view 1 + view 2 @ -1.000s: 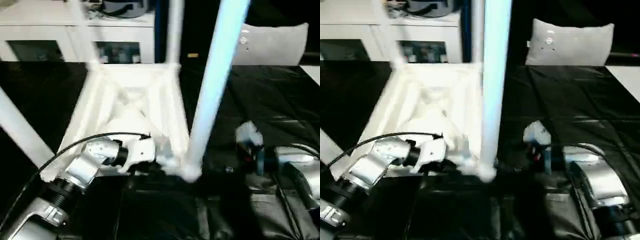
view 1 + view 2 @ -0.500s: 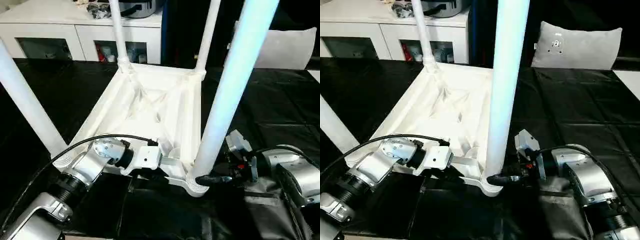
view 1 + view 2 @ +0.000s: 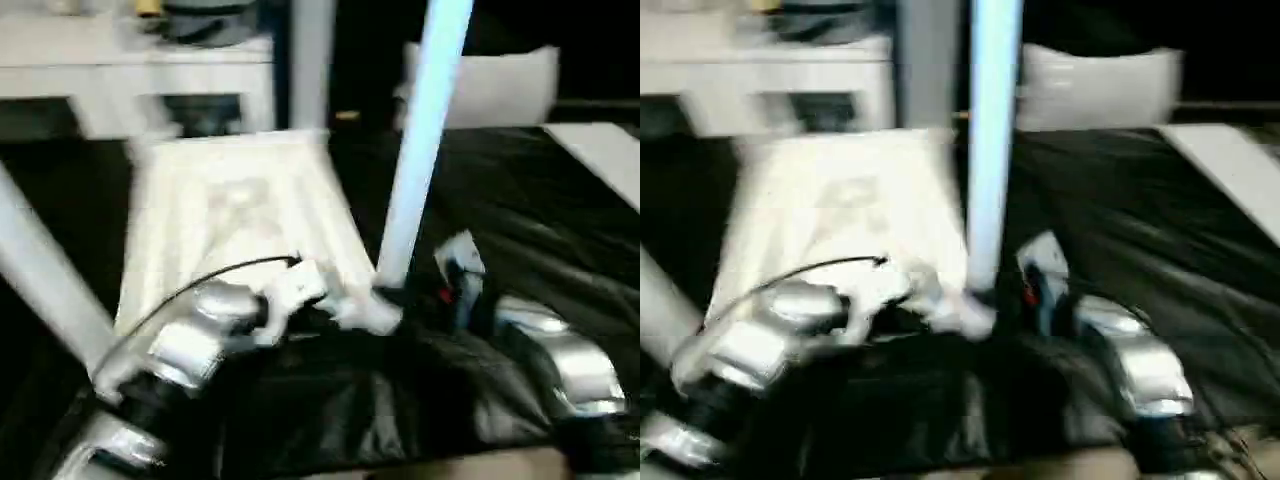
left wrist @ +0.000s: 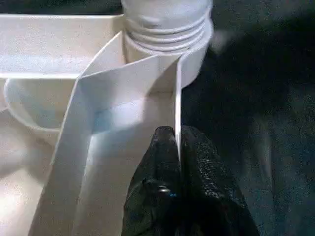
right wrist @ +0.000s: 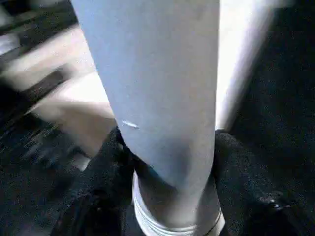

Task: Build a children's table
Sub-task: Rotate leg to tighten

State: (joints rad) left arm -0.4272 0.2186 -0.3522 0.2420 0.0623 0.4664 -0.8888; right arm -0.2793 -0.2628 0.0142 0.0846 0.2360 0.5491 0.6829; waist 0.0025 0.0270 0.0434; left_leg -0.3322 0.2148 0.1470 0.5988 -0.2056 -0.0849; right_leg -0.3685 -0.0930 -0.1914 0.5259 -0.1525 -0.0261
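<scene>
The white tabletop [image 3: 240, 210] lies upside down on the black cloth, ribbed underside up, with white legs standing in its corner sockets. My left gripper [image 4: 176, 135] is shut on the thin rim wall of the tabletop, just beside the near right socket [image 4: 167, 34]. The near right leg [image 3: 420, 150] rises from that socket. My right gripper [image 5: 167, 147] is shut around this leg's base, one black finger [image 5: 110, 157] on each side. In the head views the left gripper [image 3: 330, 305] and right gripper [image 3: 395, 295] meet at that same corner. Another leg [image 3: 40, 280] stands at the near left.
A white cabinet [image 3: 130, 70] with glass doors stands behind the tabletop. A grey cushion [image 3: 490, 85] lies at the back right. Wrinkled black cloth [image 3: 540, 200] covers the surface, with a pale strip [image 3: 600, 150] at its right edge.
The head views have swung and blurred, so the camera has moved. Both grippers keep the same holds at the near right corner.
</scene>
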